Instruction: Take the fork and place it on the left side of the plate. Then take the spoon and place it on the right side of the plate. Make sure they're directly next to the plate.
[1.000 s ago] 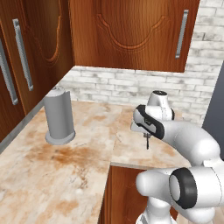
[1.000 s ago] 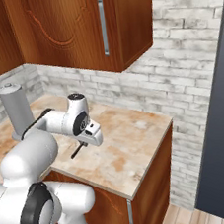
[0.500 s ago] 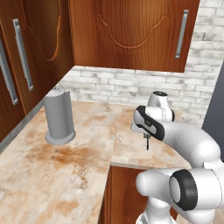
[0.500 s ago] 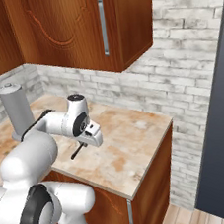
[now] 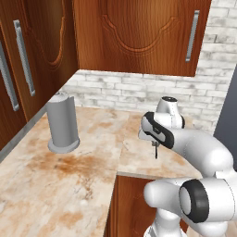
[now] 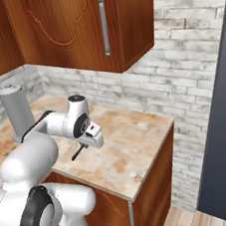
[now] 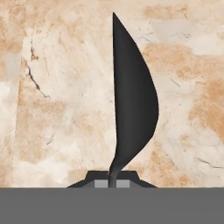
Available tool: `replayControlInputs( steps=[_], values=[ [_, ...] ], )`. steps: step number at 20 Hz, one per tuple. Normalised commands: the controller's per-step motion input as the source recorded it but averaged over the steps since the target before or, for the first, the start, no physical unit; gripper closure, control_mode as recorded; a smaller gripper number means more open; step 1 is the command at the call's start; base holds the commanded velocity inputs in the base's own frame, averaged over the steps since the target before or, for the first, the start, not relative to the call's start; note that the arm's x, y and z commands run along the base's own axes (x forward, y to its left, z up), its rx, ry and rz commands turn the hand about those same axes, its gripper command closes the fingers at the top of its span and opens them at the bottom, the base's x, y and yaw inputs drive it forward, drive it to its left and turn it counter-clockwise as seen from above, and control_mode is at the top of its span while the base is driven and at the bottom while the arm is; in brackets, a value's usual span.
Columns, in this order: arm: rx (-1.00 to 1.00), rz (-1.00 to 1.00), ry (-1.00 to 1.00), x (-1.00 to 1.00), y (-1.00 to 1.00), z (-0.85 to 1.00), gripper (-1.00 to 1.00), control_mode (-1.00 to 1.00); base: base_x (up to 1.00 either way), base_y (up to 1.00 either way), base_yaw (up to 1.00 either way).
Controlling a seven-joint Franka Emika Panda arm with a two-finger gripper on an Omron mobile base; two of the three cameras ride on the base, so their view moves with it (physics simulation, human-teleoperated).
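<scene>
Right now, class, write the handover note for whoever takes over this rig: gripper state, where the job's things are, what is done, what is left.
Gripper: shut on the small dark grey metal spoon, held above the marbled stone counter.
In the base views the spoon hangs down from the hand, off the surface.
A grey cylindrical canister stands at the back left.
Fork and plate: not in sight, so the fork step cannot be confirmed.
Left: set the spoon directly right of the plate.

Left of centre in the frame, the gripper (image 6: 85,146) pinches the dark spoon (image 6: 79,152) over the marble counter (image 6: 134,147).
</scene>
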Motion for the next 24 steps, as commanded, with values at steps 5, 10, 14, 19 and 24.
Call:
replayControlInputs(
  steps=[5,10,14,19,24],
  values=[
    [0.00,0.00,0.00,0.00,0.00,0.00,1.00,1.00,-0.04,0.00,0.00],
    [0.00,0.00,0.00,0.00,0.00,0.00,1.00,1.00,-0.23,-0.37,-0.10],
    [0.00,0.00,0.00,0.00,0.00,0.00,1.00,1.00,-0.31,-0.74,-0.12],
    [0.00,0.00,0.00,0.00,0.00,0.00,1.00,1.00,-0.42,-0.66,-0.17],
    [0.00,0.00,0.00,0.00,0.00,0.00,1.00,1.00,-0.26,-0.47,-0.41]
  ],
)
